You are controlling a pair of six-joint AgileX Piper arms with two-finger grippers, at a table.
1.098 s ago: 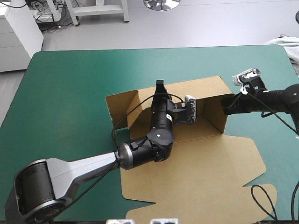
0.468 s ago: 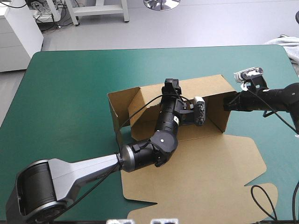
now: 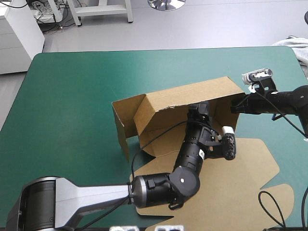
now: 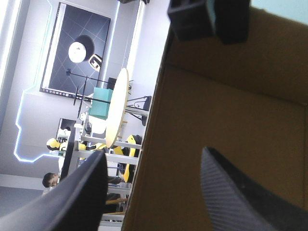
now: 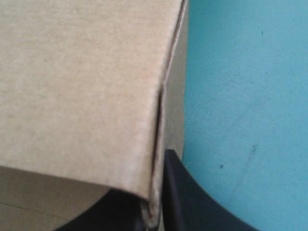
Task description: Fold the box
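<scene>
since earlier, left gripper (image 3: pixel 198 109) swung right; fingers (image 4: pixel 72 202) spread astride the raised wall (image 3: pixel 192 96) of the brown cardboard box (image 3: pixel 250 168) at the teal-green cover's (image 3: pixel 72 96) middle. right gripper (image 3: pixel 236 105) pinches its right-end corner, likely steadying it.

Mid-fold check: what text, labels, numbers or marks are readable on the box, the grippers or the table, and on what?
None readable.
The box: plain brown board, no print or label on the faces shown.
The left gripper and the right gripper: no marking seen.
The teal-green cover: no writing.
</scene>
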